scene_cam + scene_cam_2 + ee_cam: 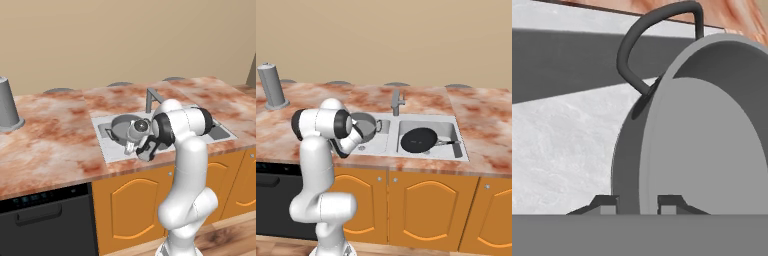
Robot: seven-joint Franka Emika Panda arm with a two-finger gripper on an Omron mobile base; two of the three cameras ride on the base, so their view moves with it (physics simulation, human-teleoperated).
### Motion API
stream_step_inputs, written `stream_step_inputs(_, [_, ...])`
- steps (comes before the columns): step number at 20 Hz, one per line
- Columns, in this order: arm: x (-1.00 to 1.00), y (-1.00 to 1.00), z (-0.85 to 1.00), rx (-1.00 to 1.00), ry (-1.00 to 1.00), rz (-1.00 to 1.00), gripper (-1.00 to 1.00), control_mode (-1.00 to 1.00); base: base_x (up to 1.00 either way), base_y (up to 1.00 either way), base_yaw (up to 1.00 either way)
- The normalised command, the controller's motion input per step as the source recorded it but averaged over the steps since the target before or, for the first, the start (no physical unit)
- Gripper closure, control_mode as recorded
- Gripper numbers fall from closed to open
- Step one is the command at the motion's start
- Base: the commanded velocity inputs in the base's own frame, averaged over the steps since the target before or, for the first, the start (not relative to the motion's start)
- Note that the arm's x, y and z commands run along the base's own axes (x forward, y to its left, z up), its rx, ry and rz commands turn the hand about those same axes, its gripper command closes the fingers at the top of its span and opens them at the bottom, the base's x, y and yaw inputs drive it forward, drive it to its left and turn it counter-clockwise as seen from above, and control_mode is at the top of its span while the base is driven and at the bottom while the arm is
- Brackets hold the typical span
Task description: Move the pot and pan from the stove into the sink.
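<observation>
The gripper (638, 202) is nearly closed, its two tips clamped on the rim of the pot (712, 145), one inside the wall and one outside. The pot (365, 126) hangs tilted over the left basin of the sink (456, 131), a dark loop handle (643, 45) at its far side. The pan (418, 139) lies flat in the right basin. The faucet (397, 101) stands behind, on the marbled worktop (481, 120).

Grey pot (365, 125), black pan (418, 140), reddish marbled counter (481, 120).
</observation>
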Motion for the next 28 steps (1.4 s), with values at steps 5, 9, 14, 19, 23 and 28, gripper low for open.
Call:
stream_step_inputs(5, [0.0,0.0,0.02,0.0,0.0,0.0,-1.0,-1.0,0.0,0.0,0.0])
stream_step_inputs(9, [0.0,0.0,0.24,0.02,0.01,-0.04,-1.0,-1.0,0.0,0.0,0.0])
stream_step_inputs(14, [0.0,0.0,0.55,0.03,0.02,-0.05,-1.0,-1.0,0.0,0.0,0.0])
stream_step_inputs(19, [-0.13,0.02,0.71,0.04,-0.01,-0.04,-1.0,-1.0,0.0,0.0,0.0])
stream_step_inputs(23, [-0.38,0.03,0.76,0.01,-0.17,0.0,-1.0,-1.0,0.0,0.0,0.0])
stream_step_inputs(28, [-0.55,0.04,0.69,0.0,-0.32,0.0,-1.0,-1.0,0.0,0.0,0.0])
